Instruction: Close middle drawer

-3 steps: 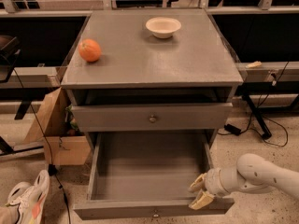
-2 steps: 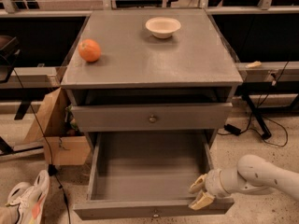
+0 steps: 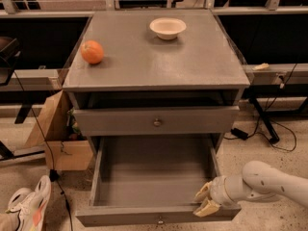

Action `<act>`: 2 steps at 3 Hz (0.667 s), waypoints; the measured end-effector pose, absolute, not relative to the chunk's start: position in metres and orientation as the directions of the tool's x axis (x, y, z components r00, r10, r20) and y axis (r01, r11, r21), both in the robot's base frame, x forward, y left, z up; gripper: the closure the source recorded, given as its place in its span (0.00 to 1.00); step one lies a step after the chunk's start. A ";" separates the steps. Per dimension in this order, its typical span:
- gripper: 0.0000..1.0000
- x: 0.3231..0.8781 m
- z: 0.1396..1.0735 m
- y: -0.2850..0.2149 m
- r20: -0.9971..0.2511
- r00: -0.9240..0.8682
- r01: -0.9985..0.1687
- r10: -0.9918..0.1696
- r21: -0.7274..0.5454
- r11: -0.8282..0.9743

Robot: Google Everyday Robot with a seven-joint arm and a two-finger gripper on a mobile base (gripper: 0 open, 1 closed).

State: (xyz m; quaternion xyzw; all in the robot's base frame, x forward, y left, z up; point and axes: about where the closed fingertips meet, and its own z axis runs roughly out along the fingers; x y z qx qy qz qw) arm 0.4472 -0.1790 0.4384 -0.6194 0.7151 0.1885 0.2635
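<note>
Middle drawer [image 3: 154,177] is pulled far out of the grey cabinet [image 3: 192,66], long box fully exposed. Inside it only the bare grey bottom and side walls show. Its low front panel is at the bottom edge of the view, small round knob [image 3: 160,220] at centre.

My gripper [image 3: 205,199] is at the drawer's front right corner, just inside and against the front panel, well to the right of the knob. Tan fingers [image 3: 202,192] are spread apart, one higher over the drawer interior, the other down at the panel's top edge. I can't tell if the panel sits between them. My white arm [image 3: 274,179] comes in from the right.

The upper drawer [image 3: 120,121] above it has a taller front with its own knob and is pulled out a little, with a dark gap showing behind its front.

On the cabinet top there's an orange [image 3: 92,52] near the left edge and a pale bowl [image 3: 167,28] towards the back, well apart. The bowl shows only its own pale inside.

On the floor to the left is a cardboard box [image 3: 53,129] with a raised flap, contents too dark to tell. A shoe [image 3: 30,203] is at the bottom left.
</note>
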 end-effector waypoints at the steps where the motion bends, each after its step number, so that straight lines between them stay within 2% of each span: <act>1: 1.00 0.443 0.438 -0.179 -0.610 -0.094 -0.985 -0.787 -0.057 0.162; 2: 1.00 0.439 0.440 -0.190 -0.527 -0.083 -0.986 -0.846 -0.082 0.148</act>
